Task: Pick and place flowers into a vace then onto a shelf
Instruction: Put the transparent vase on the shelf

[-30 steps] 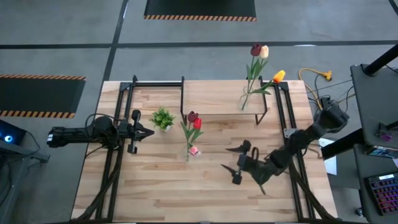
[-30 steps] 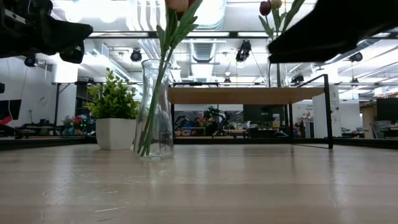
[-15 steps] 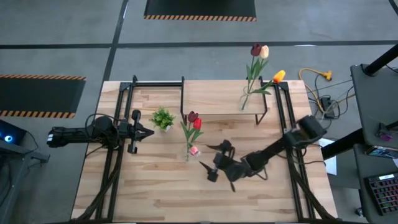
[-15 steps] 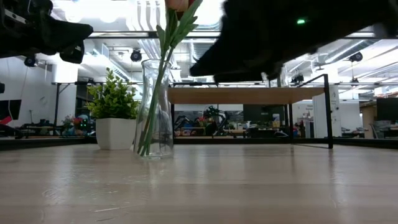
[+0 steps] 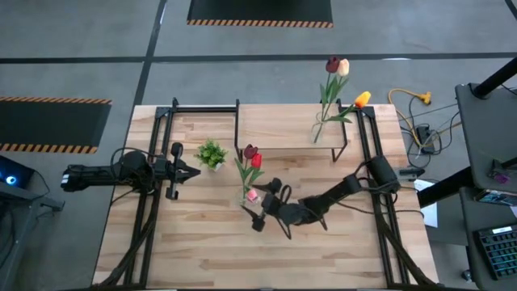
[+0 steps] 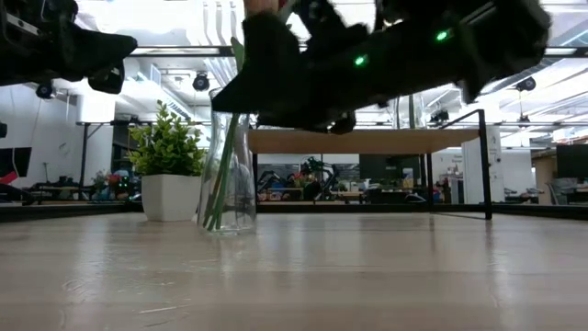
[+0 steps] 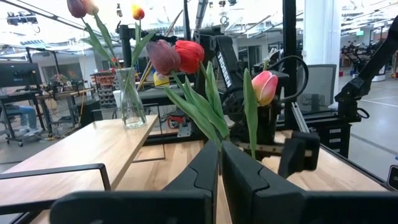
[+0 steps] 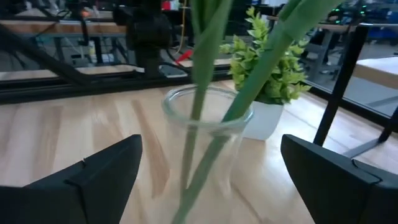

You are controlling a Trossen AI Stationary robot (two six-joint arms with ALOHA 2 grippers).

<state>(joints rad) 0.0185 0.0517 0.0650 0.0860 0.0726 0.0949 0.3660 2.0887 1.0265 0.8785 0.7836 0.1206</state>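
A clear glass vase (image 8: 208, 140) stands on its base on the table (image 5: 202, 242) and holds tulips (image 5: 251, 158) with red, maroon and pink heads, also seen in the left wrist view (image 7: 186, 56). My right gripper (image 5: 259, 204) is open, just to the right of this vase. Its fingers (image 8: 84, 180) stand level on either side of the vase's upper part, apart from the glass. In the low view the gripper (image 6: 276, 87) shows dark at the vase's (image 6: 228, 170) neck height. The shelf (image 5: 283, 125) at the far side carries a second vase with tulips (image 5: 333, 77). My left gripper (image 5: 192, 171) waits shut at the left.
A small potted green plant (image 5: 211, 153) stands left of the vase, between it and my left gripper. The shelf's black legs (image 5: 346, 145) rise behind my right arm. Black frame rails (image 5: 149, 218) run along the table's left and right sides. The near half of the table is bare wood.
My right gripper has swept toward the table's left edge and a little down, from the right middle of the table up to the vase, rolling slightly and staying open. The vase and flowers have kept their place.
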